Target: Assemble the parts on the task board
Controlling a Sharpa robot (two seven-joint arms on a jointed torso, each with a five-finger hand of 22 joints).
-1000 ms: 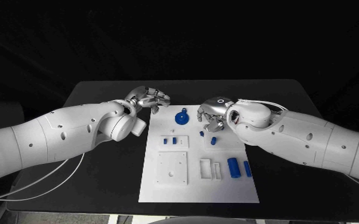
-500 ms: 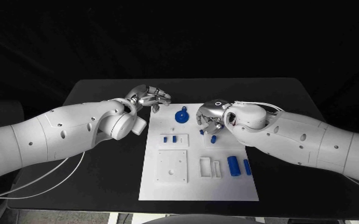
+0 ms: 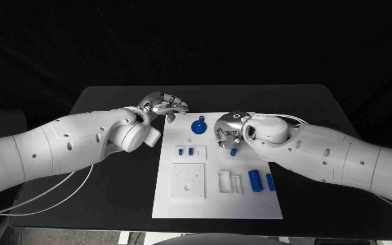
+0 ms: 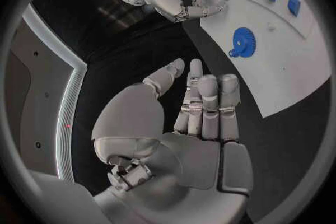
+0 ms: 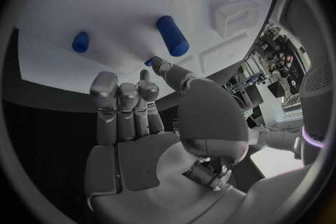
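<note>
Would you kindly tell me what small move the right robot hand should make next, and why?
Probably lower the right robot hand slightly and close its fingertips on the small blue peg on the task board. The hand hovers open just above the peg, holding nothing, and the left robot hand waits off the board.

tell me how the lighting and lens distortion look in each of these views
Head view: the task board is brightly lit against a dark table and black background, with no bending. Left wrist view: fisheye, the board's edge curves, left hand evenly lit. Right wrist view: fisheye too, right hand dim against the bright board.
</note>
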